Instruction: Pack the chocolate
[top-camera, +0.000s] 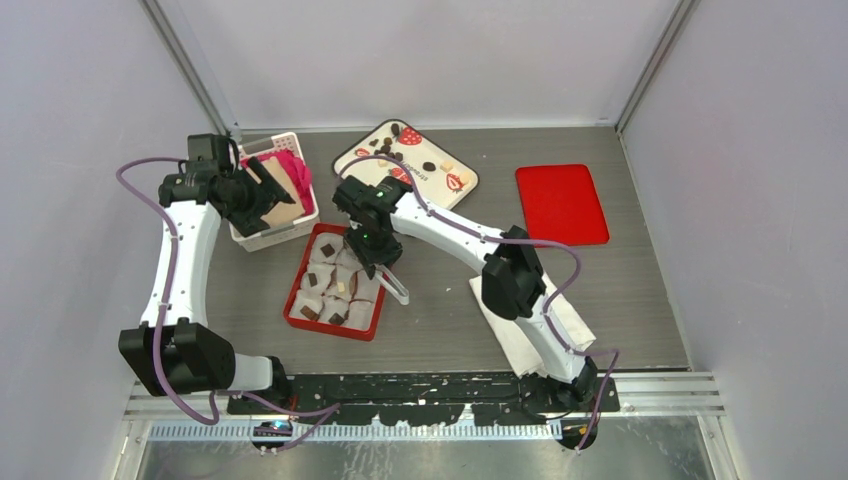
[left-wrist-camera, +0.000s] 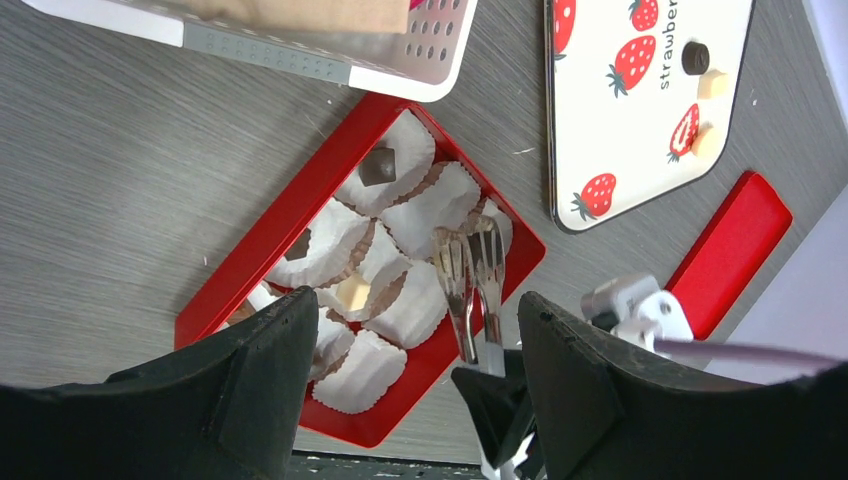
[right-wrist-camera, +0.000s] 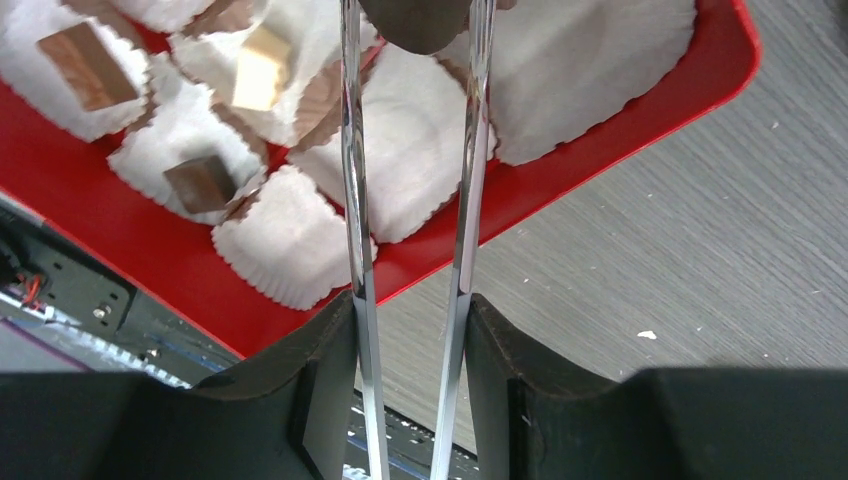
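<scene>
Right tool (right-wrist-camera: 410, 345) half-closed around tongs (right-wrist-camera: 352, 200)

The work surface was a table (top-camera: 440, 345) of grey wood-grain laminate occupying the centre of the top view, with the grain running left to right. Three plain, pale walls enclosed it: a back wall (top-camera: 420, 50) across the top of the frame, a left wall (top-camera: 70, 150) and a right wall (top-camera: 770, 200). Silver metal posts (top-camera: 190, 65) stood in both upper corners. Along the lower edge ran a ribbed metal rail (top-camera: 670, 390) and a black perforated plate (top-camera: 430, 385), with a brushed steel sheet (top-camera: 420, 455) below. Lighting was even and diffuse, and shadows were soft.
</scene>
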